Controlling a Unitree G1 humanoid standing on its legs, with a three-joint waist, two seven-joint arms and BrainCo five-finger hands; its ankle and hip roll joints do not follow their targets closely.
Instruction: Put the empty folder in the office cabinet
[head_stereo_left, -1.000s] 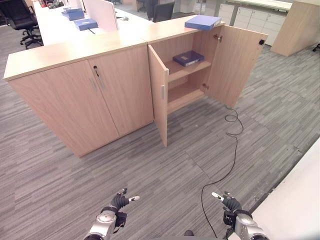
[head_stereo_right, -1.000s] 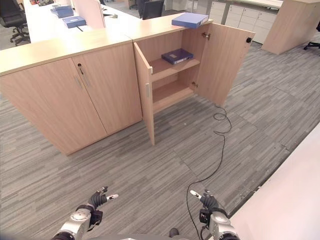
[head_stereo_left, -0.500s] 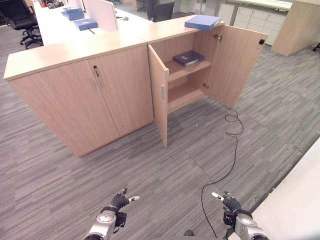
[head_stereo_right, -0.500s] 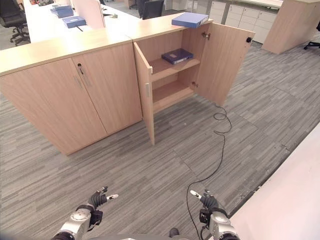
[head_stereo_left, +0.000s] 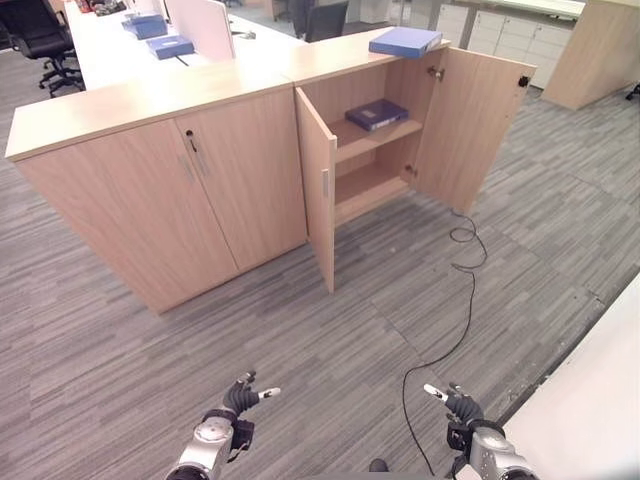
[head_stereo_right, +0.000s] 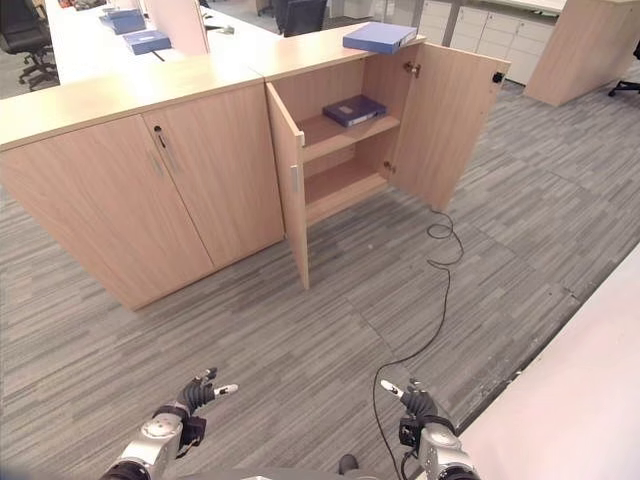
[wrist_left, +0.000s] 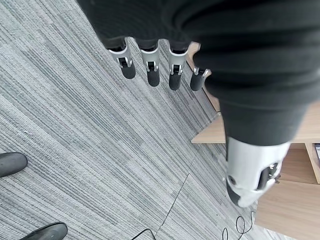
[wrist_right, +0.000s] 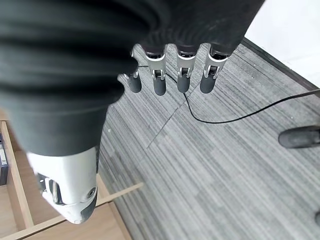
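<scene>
- In the eye views we see the office cabinet (head_stereo_left: 380, 150) with both doors swung open; a dark blue folder (head_stereo_left: 377, 114) lies flat on its upper shelf.
- A lighter blue folder (head_stereo_left: 405, 41) rests on the cabinet top, above the right door.
- Our left hand (head_stereo_left: 238, 398) and right hand (head_stereo_left: 455, 404) hang low over the grey carpet (head_stereo_left: 330, 340), well apart from the cabinet.
- The wrist views add what the eye views lack: fingers (wrist_left: 149, 70) straight and spread, holding nothing, on both hands.
- More blue folders (head_stereo_left: 170, 46) lie on the desk (head_stereo_left: 110, 55) behind.
</scene>
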